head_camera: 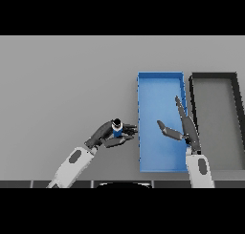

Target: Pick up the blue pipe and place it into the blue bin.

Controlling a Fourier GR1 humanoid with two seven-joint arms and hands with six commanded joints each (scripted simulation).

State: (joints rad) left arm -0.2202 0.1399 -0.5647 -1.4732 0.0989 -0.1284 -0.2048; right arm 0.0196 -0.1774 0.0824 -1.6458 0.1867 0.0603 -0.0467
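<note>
Pipe [116, 127] (blue) sits clasped in left robot hand [111, 135] beside blue bin [160, 76]; right robot hand [184, 128] splayed over it.

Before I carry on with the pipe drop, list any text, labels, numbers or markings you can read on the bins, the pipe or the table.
None: no readable text anywhere in the head view.
Blue bin: plain walls and floor, no label.
Dark bin beside it: unmarked.
Blue pipe, held in the left hand: a white patch on it, no legible characters.
Grey table: bare surface, no signs.
Right hand, open over the blue bin: no markings.
</note>
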